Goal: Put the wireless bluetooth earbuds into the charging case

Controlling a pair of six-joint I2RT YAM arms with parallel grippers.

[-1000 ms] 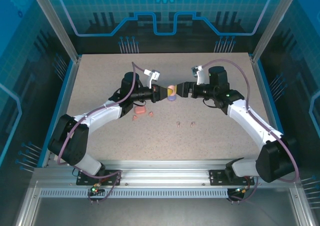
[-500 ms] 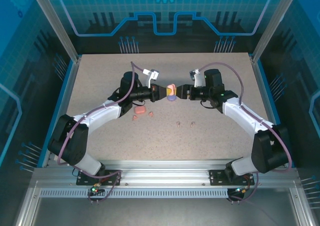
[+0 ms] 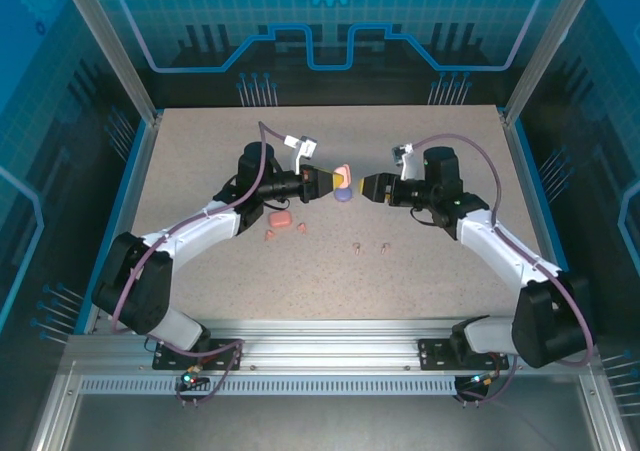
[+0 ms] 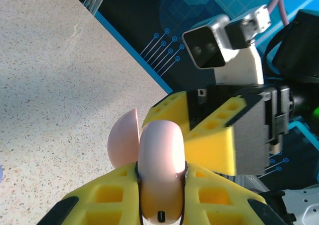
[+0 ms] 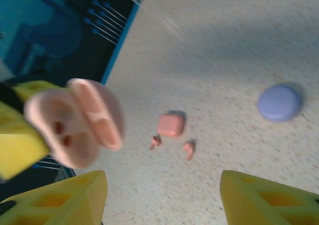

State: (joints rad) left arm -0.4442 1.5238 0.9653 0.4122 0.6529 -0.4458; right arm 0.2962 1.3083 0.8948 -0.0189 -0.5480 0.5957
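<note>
We are pinching the pink case (image 4: 160, 170), lid now open, in our left hand (image 4: 160, 197). Our right hand (image 3: 368, 187), spread and empty, is backing off it. The pink earbuds (image 3: 356, 245) are lying on the surface (image 3: 200, 151) nearward of the case, awaiting pickup.

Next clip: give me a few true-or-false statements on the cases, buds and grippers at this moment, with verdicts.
1. The left gripper holds the pink case with its lid open. True.
2. The right gripper is clamped on the pink case. False: its jaws are open and empty, apart from the case.
3. The purple case lies closed on the table. True.
4. The coral buds sit inside the coral case. False: two lie on the table beside it.
</note>
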